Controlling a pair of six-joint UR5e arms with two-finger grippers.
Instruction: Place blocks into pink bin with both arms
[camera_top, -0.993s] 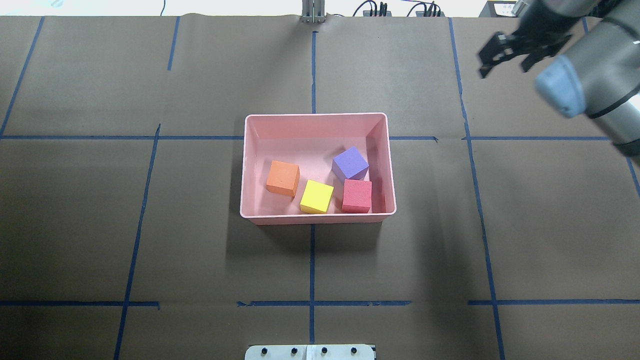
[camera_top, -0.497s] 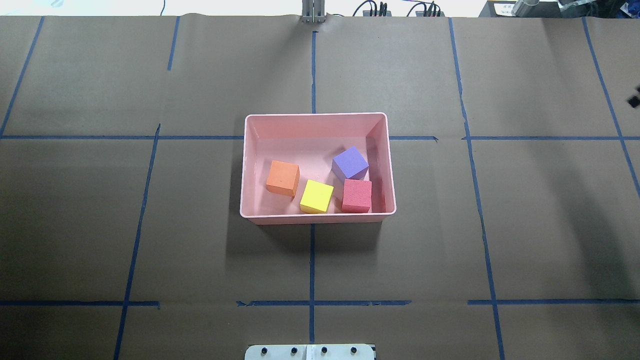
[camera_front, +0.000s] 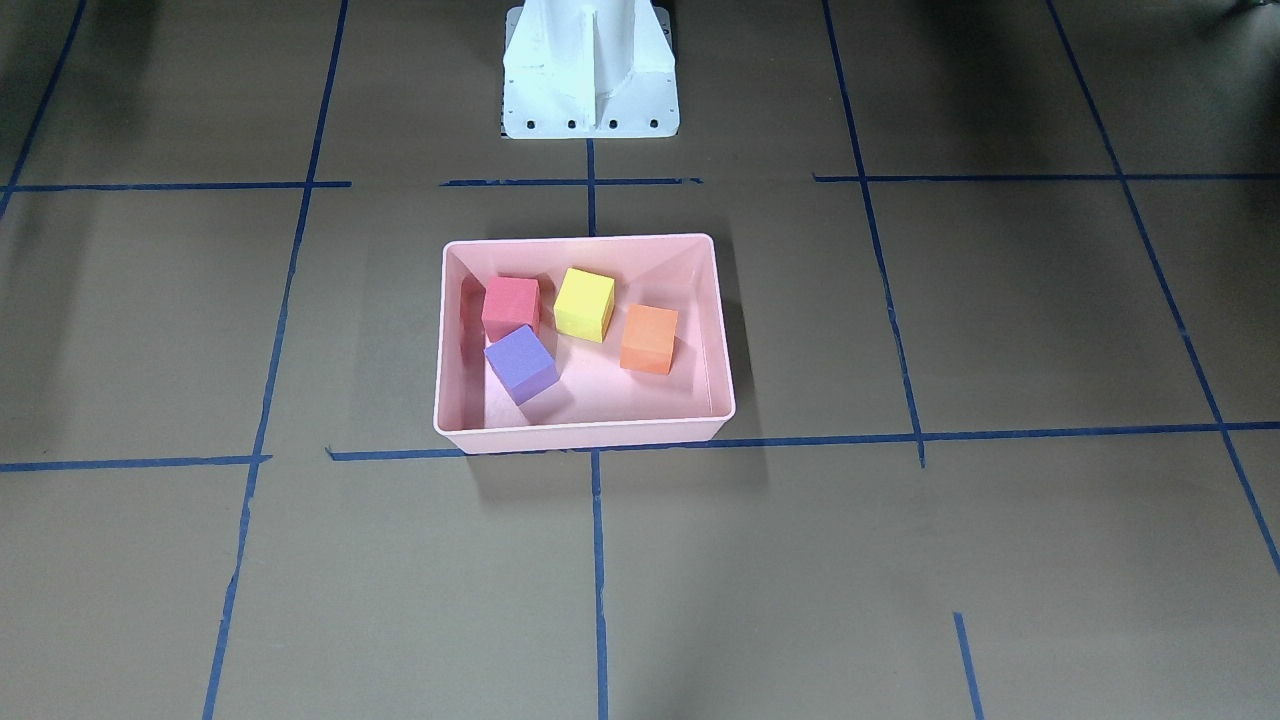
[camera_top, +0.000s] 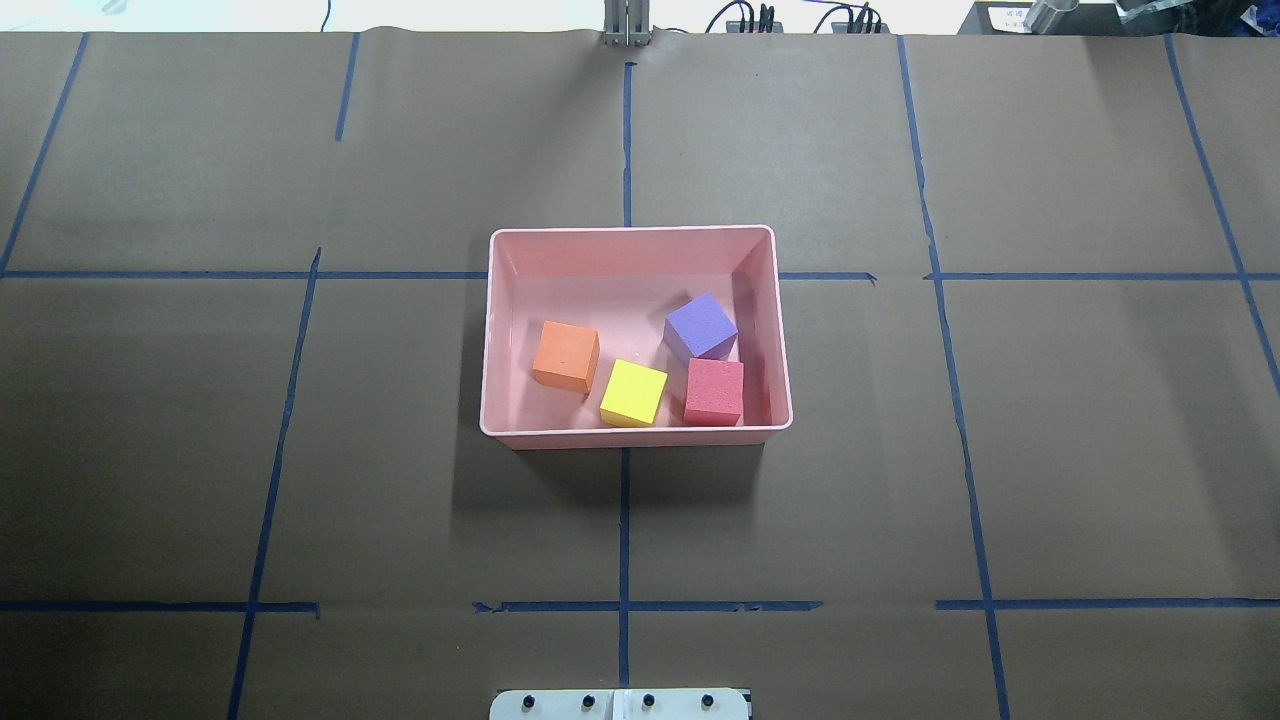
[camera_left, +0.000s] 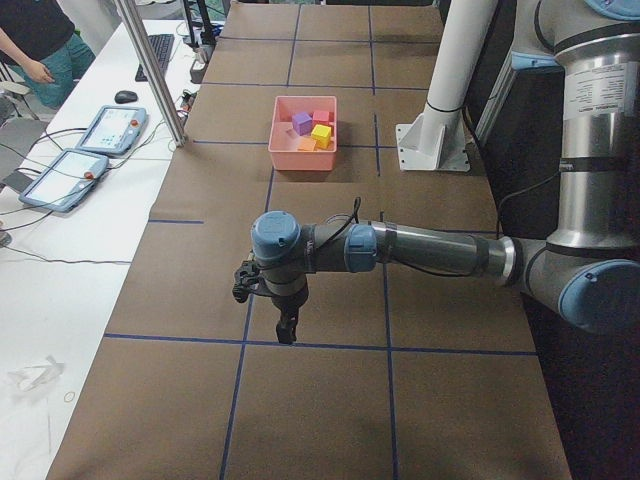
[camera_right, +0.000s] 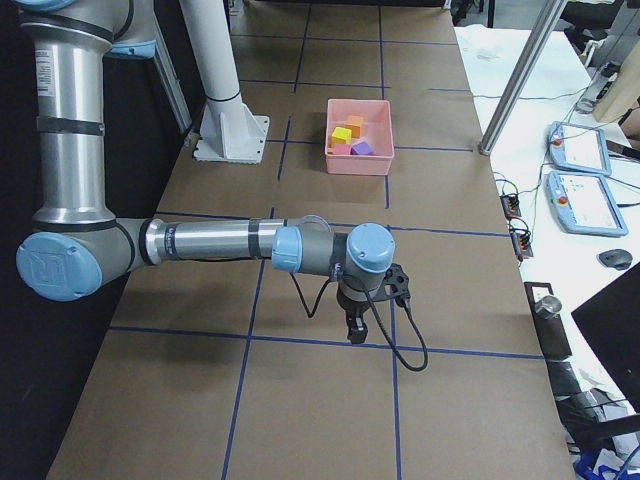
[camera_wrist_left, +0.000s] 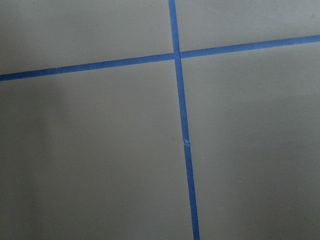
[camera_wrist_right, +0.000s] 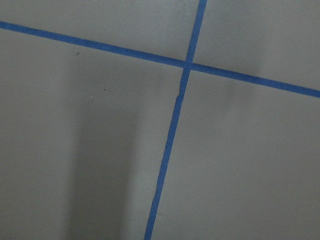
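**mk_bench:** where are the cubes at this point? In the tub?

**ur5_dan:** yep, all four are inside the shallow light-pink plastic bin (camera_top: 635, 232), which sits mid-way along the brown paper-covered tabletop (camera_top: 200, 450). The small orange foam cube (camera_top: 565, 355) is on the robot's left side of the bin floor. The yellow-green foam cube (camera_top: 633, 392) is just beside it, closer to the wall on the robot's side. The red foam cube (camera_top: 714, 390) comes next along that wall, near the bin's right-hand wall. The purple foam cube (camera_top: 701, 325) sits just past the red one and is turned a bit askew. Those two are so close I can't say whether they touch. The red and yellow ones are in the half of the bin nearer the white pedestal (camera_front: 588, 70).

**mk_bench:** and the arms?

**ur5_dan:** both are out toward the table ends, well apart from the bin. The left end effector (camera_left: 287, 325) hangs pointing down off the grey left arm (camera_left: 430, 250), just over a blue tape line (camera_left: 420, 349). The right end effector (camera_right: 355, 325) is the same at the other end, on the grey right arm (camera_right: 210, 242). They only show in the side cameras, so I can't tell if either one is released or clenched. The wrist cams show only brown paper and a tape crossing each.
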